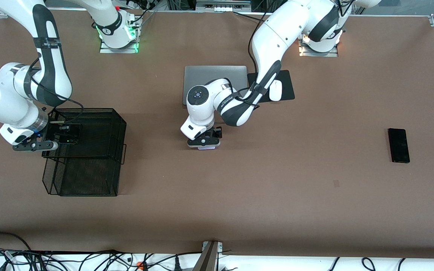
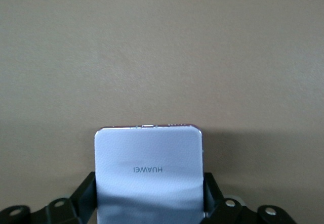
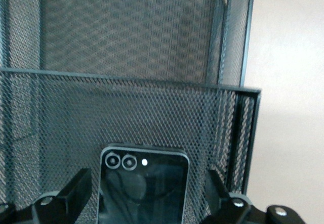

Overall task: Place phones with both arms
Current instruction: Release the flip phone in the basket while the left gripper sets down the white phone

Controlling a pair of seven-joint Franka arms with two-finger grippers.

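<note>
phones first: the small black phone (image 1: pixel 70 140) is lying inside the mesh basket (image 1: pixel 100 113), which sits toward the right arm's end of the worktop from the laptop (image 1: pixel 217 73) and a bit nearer the front camera than it. the right gripper (image 3: pixel 147 198) is down in the basket around that phone with its jaws open. you can see a gap on each side of the phone in the right wrist view, so i'd call that one dropped off. to finish it cleanly i'd lift straight up out of the basket with no sideways drift, since the mesh walls are close and a snagged pad could drag the phone along.

next, the pale lilac phone (image 2: pixel 149 153) is held low over the worktop just nearer the front camera than the laptop. the left gripper (image 2: pixel 149 204) is right down over it, lined up with the phone's two side edges. its jaws are gripping the phone. if the plan is a pickup, keep it centred and square so the phone doesn't twist, squeeze on the edges only, then lift level before heading for the basket.

last, the long black phone (image 1: pixel 398 145) is untouched, well toward the left arm's end from the laptop. it's a longer slab, so i'd grab it across the short width near the middle.
</note>
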